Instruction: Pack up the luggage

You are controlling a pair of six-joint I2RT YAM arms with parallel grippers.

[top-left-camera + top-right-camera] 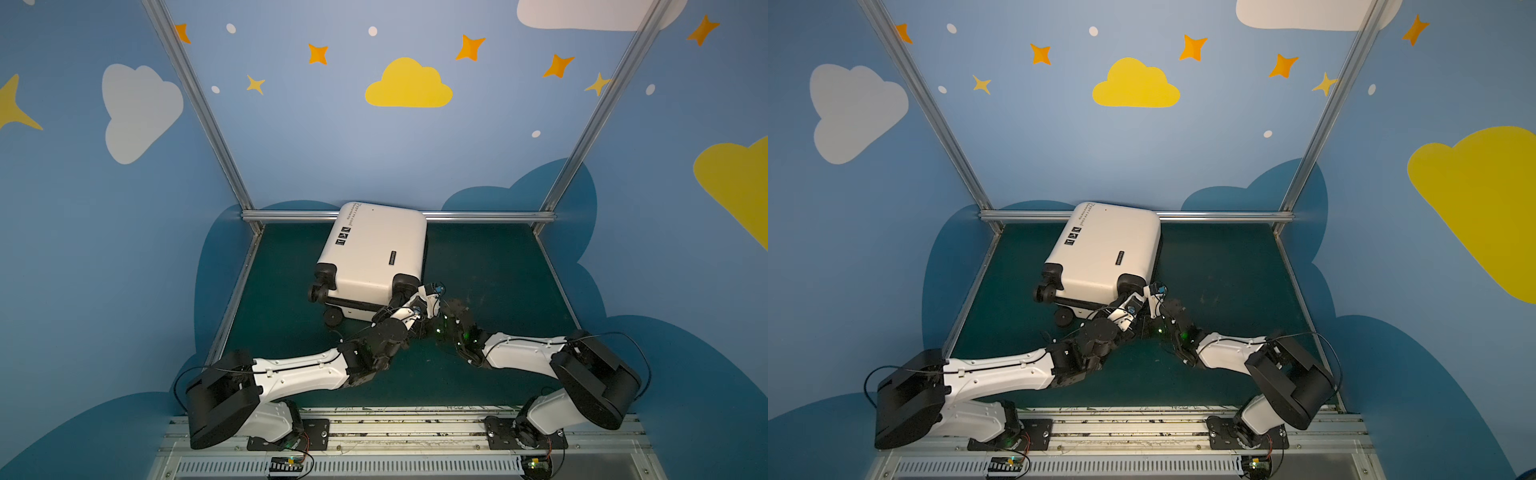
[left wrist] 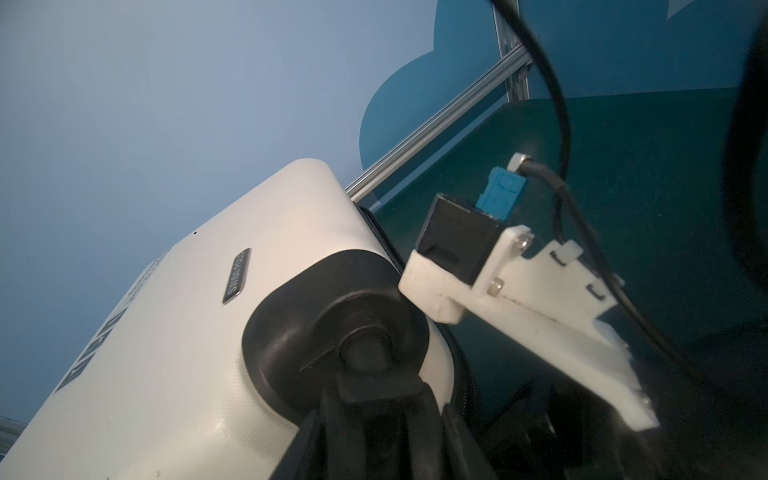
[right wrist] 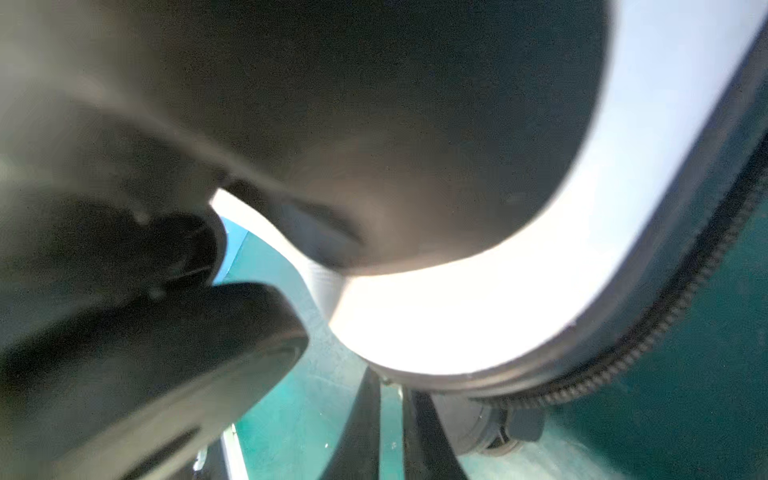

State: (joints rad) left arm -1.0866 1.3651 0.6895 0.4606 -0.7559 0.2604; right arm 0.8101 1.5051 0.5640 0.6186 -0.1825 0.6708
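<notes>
The luggage lies closed and flat on the dark green tabletop. It sits towards the back, a little left of the middle. Its cream shell faces up, its far end is against the back rail, and its black wheels point towards me. It sits slightly askew, with the printed icons along its left edge.

My left arm reaches in to the near right caster. There my left jaws stand partly closed, one on each side of the black wheel piece, gripping it.

My right arm comes to that same corner from the other side, so the two wrists are almost touching. The right wrist view is blurred. It shows the rounded white corner, the zipper band and a wheel low against the tabletop. My right jaws are closed right down. I cannot tell whether they are pinching anything.

The near left caster is well apart from both jaws.
</notes>
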